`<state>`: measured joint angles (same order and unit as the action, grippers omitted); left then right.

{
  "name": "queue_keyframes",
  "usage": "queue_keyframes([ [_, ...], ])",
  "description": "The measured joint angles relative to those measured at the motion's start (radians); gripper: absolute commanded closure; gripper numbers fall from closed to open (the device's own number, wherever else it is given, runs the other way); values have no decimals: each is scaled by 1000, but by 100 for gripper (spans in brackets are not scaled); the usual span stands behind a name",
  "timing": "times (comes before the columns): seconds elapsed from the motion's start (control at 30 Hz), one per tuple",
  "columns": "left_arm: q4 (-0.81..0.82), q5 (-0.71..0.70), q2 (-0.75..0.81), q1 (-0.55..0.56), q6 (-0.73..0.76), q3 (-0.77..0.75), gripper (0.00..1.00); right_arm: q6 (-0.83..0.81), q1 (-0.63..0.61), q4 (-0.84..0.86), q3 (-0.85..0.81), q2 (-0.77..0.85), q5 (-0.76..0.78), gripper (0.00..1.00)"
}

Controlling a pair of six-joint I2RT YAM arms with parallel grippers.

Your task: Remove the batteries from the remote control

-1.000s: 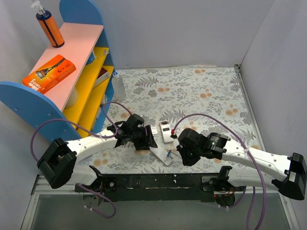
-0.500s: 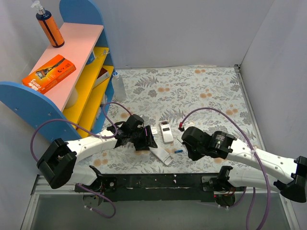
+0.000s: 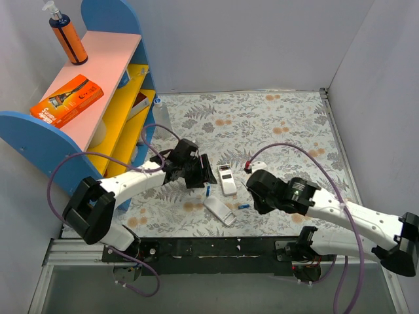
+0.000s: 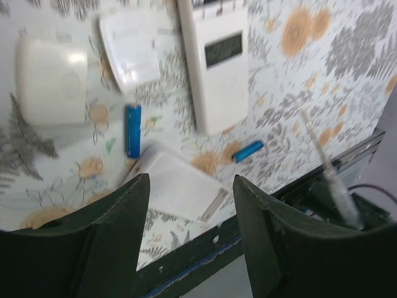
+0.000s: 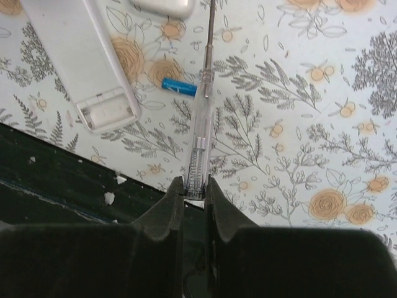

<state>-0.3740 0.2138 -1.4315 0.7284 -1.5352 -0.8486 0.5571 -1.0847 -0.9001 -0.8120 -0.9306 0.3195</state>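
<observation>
A white remote (image 3: 220, 210) lies with its battery compartment open; it also shows in the left wrist view (image 4: 177, 186) and the right wrist view (image 5: 84, 56). One blue battery (image 3: 207, 191) lies on the table just above it, also in the left wrist view (image 4: 133, 129). A second battery (image 3: 243, 207) lies to its right, also in both wrist views (image 4: 248, 151) (image 5: 178, 86). My left gripper (image 3: 201, 171) (image 4: 191, 180) is open and empty above the remote. My right gripper (image 3: 254, 196) (image 5: 193, 181) is shut on a clear screwdriver (image 5: 201, 124) whose tip points past the second battery.
A second white remote with a small display (image 3: 226, 180) (image 4: 217, 68) lies beside the batteries. Two white cover pieces (image 4: 130, 46) (image 4: 49, 81) lie near it. A blue and yellow shelf (image 3: 124, 98) stands at the left. The black base rail (image 3: 216, 248) runs along the near edge.
My left gripper has moved away from the near edge and off the open remote, uncovering a battery on the table. My right gripper has shifted away from the near edge with the screwdriver; the second battery now lies beside the remote.
</observation>
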Motion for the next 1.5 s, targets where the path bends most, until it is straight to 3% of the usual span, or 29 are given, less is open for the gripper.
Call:
queue_keyframes([
  [0.23,-5,18,-187,-139,86,-252,44,-93,44,131,-95,-219,-45,99],
  [0.6,5,105,-478,-170,160,-481,46,-136,70,343,-33,-245,-344,99],
  [1.13,28,193,-608,-170,197,-553,47,-128,92,304,6,-331,-256,99],
  [1.5,127,274,-591,-170,185,-442,47,-119,127,193,25,-237,-182,99],
])
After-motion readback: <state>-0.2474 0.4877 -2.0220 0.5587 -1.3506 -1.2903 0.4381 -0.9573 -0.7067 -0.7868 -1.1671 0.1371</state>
